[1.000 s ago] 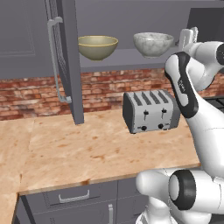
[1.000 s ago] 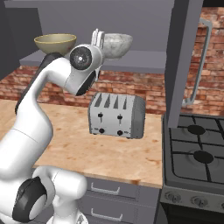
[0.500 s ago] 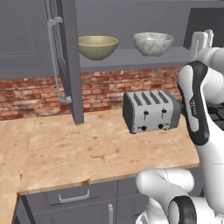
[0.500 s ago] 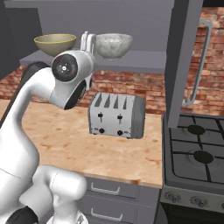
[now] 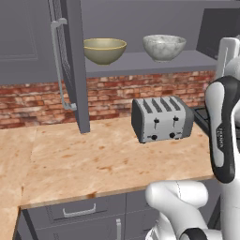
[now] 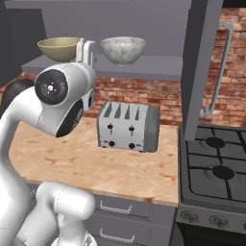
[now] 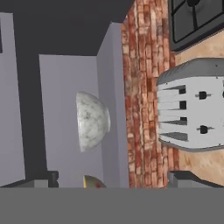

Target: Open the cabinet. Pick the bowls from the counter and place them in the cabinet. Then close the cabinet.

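Since a second ago, the white arm has swung back from the cabinet shelf toward its own base, and the gripper [image 6: 85,48] now stands upright between the two bowls as the right base view sees it. From left to right in the left base view: the cabinet's left door [image 5: 70,65] hangs open with its long silver handle [image 5: 58,63] facing out. Beside it, the olive-tan bowl [image 5: 105,50] and the marbled white bowl [image 5: 163,47] sit well apart on the cabinet shelf [image 5: 140,63], both upright. Below them, a silver four-slot toaster [image 5: 161,118] stands on the tan counter [image 5: 93,164] against the red brick wall [image 5: 33,101]. The right door [image 6: 204,57] also stands open, above a black gas stove [image 6: 216,173]. In the hand view, the jaws are spread wide with nothing between them; the marbled bowl [image 7: 92,121] lies ahead.
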You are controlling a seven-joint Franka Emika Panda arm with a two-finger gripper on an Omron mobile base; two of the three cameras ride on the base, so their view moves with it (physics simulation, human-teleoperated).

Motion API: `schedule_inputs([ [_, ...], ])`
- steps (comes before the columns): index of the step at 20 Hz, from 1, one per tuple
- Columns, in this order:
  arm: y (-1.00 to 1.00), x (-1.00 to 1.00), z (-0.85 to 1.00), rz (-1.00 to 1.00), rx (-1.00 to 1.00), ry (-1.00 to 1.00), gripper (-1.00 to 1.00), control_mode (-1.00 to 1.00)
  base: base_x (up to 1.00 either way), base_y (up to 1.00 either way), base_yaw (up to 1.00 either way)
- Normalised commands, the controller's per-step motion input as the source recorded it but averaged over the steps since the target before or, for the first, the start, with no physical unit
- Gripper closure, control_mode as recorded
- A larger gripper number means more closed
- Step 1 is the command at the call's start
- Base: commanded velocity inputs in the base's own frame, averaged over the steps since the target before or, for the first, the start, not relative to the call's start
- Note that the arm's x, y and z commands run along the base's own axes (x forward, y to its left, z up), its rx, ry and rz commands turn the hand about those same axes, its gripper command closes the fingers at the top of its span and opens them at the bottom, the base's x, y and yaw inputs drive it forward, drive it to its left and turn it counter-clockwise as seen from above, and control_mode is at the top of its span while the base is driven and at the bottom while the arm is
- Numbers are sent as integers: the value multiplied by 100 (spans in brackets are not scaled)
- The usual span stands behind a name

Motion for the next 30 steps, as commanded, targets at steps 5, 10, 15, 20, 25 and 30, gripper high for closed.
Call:
schedule_inputs([
  [5, -1, -45, 0, 0, 0, 0, -100, -100, 0, 0, 0],
  [10, -11, -31, 0, 4, 0, 0, -100, -100, 0, 0, 0],
  [15, -19, -32, 0, 4, 0, 0, -100, -100, 0, 0, 0],
  [20, -29, -35, 0, 3, 0, -2, -100, -100, 0, 0, 0],
  [25, -23, -54, 0, 3, 0, -10, -100, -100, 0, 0, 0],
  [30, -31, -51, 0, 0, 0, -7, -100, -100, 0, 0, 0],
])
